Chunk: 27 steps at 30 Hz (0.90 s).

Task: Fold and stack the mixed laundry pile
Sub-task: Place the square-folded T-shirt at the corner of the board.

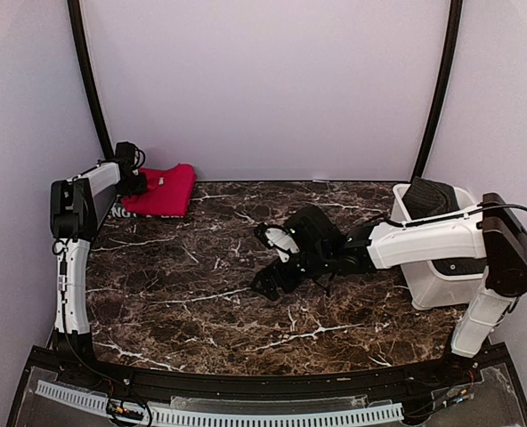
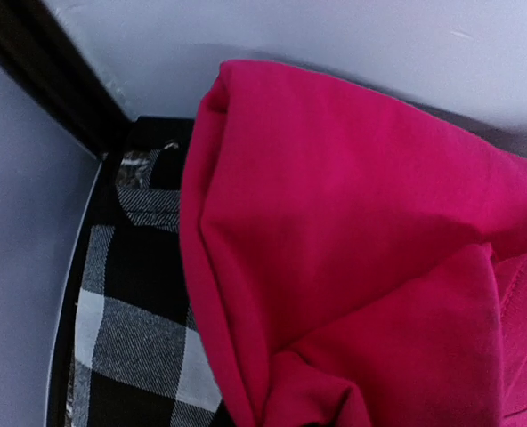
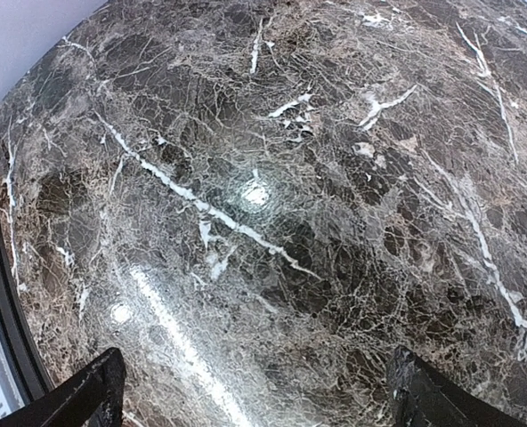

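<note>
The plain red garment (image 1: 164,189) lies bunched in the table's back left corner, on top of the black-and-white checked garment (image 1: 118,213), of which only an edge with white lettering shows. In the left wrist view the red garment (image 2: 352,231) fills most of the picture, with the checked garment (image 2: 130,329) under it at the lower left. My left gripper (image 1: 137,182) is at the red cloth's left edge. Its fingers are hidden, and the cloth puckers where they would be. My right gripper (image 1: 265,260) hovers open over the bare middle of the table, with nothing between its fingertips (image 3: 94,391).
A white plastic bin (image 1: 433,267) stands at the right edge behind my right arm, with a dark folded item (image 1: 428,197) sticking out of it. The brown marble table (image 3: 263,205) meets the back wall just behind the garments.
</note>
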Tool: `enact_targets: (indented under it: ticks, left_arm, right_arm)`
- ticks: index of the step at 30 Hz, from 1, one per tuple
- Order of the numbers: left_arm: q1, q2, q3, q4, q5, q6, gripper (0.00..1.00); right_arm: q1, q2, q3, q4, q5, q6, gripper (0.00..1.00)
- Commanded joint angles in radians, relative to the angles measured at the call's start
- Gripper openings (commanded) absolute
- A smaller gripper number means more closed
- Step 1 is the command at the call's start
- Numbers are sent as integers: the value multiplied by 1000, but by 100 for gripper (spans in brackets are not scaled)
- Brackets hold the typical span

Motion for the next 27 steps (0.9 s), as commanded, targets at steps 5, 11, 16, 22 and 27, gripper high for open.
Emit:
enact_targets:
  ticks: [5,11,16,22,27]
  left_arm:
    - [97,-32,-4,-61,89,-174,38]
    - [109,-57,-2,-51,158,-192,61]
    - [162,-55,-1,-15,262,-296,69]
    - [232,-27,26,18,381,-387,79]
    - [234,-36,52,-4,370,-366,83]
  right_arm:
    - [-10,24,54,-2,-25,-1,99]
    - [-10,12,45,-2,-28,4,99]
    - [-9,-1,36,-6,-21,6,98]
    - [-9,-2,33,-10,-19,8,99]
    - [-10,3,43,-8,-29,11,99]
